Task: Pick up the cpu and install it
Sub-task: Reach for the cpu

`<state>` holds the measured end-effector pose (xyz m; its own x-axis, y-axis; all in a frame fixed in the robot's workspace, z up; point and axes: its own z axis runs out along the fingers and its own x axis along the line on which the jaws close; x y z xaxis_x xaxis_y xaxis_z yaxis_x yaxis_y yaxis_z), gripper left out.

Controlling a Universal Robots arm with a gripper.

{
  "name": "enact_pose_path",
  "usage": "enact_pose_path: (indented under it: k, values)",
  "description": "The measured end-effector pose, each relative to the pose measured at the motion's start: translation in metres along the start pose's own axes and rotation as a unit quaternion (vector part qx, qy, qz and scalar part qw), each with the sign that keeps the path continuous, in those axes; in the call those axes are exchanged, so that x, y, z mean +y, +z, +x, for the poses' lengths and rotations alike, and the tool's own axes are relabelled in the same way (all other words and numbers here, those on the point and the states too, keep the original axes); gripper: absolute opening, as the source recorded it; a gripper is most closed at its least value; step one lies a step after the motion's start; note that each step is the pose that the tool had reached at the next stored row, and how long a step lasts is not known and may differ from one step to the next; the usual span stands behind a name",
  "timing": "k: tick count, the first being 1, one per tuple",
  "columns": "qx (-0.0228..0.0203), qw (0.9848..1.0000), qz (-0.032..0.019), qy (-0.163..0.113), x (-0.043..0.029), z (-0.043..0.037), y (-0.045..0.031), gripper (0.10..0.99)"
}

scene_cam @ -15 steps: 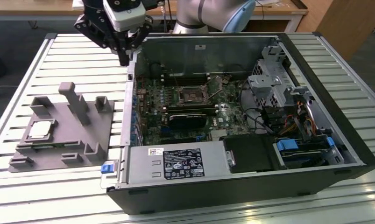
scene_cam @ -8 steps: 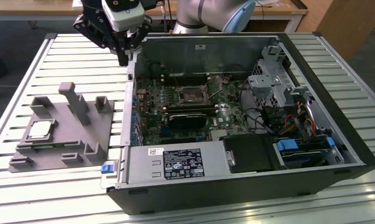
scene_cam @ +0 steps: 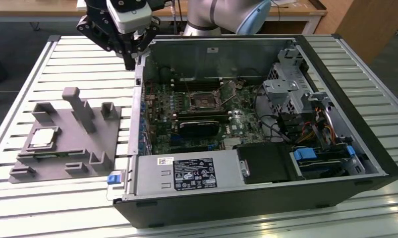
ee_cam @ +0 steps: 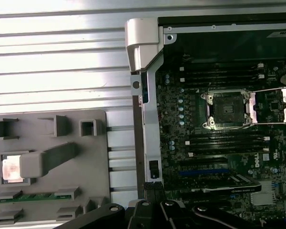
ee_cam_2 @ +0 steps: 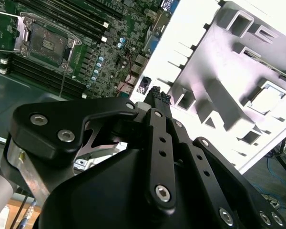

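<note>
Metal, pale and silvery, faces up on the cpu (scene_cam: pixel 43 137), which lies flat in a recess of the grey fixture (scene_cam: pixel 80 144), well apart from the gripper (scene_cam: pixel 129 64). The gripper hangs higher, its fingers drawn together on nothing. The chip is square, so we find no long axis; its edges run parallel with the fixture's. The first wrist view gives us the motherboard socket (ee_cam: pixel 226 109) on the gripper's other side, its metal frame swung open. The exterior view adds the whole computer case (scene_cam: pixel 252 203), whose wall the gripper hovers above, and a white label (scene_cam: pixel 193 174) whose print we cannot make out.
</note>
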<state>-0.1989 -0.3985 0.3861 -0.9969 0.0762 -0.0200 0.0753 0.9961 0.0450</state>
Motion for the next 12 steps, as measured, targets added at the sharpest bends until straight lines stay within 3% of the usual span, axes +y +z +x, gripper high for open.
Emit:
enact_pose_path:
  k: [12]
  values:
    - [0.0000,1.0000,0.0000,0.000,-0.0002,0.0024,0.0000,0.106]
